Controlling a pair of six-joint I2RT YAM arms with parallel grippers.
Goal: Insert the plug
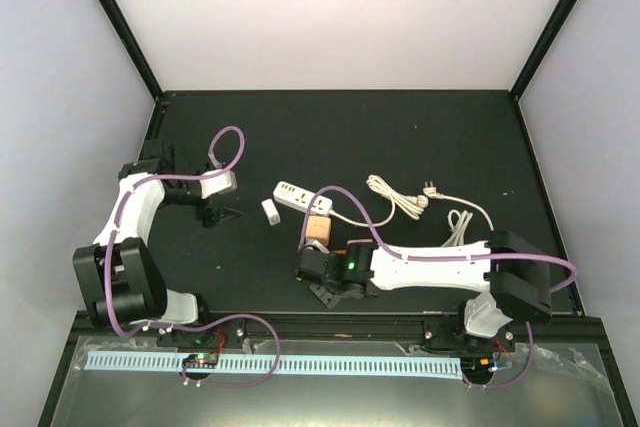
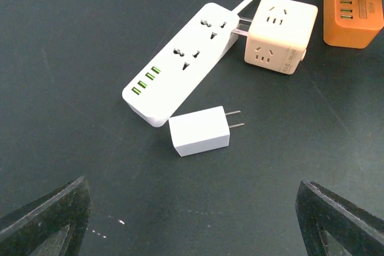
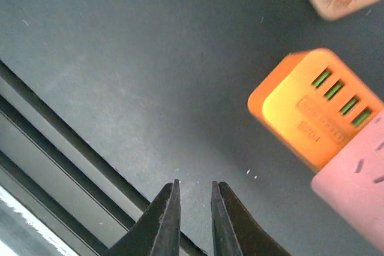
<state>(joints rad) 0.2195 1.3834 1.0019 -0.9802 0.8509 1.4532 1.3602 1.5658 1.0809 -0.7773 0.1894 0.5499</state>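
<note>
1. Here, the left arm bends up from its base and reaches inward, its wrist tipped down toward the table.
2. The left gripper stands wide open and holds nothing. Its fingers sit far apart at the lower corners of the wrist view.
3. The plug, a white block with two prongs, lies flat just ahead of that gripper, centred between the fingers and untouched.
4. Beyond the plug lies the white power strip, its near end just beside the plug. A beige cube adapter sits further ahead.
5. The right arm stretches low across the table, away from its base.
6. The right gripper has its fingers drawn almost together, with only a thin gap and nothing between them. An orange block lies ahead and off to one side, apart from the fingers.
</note>
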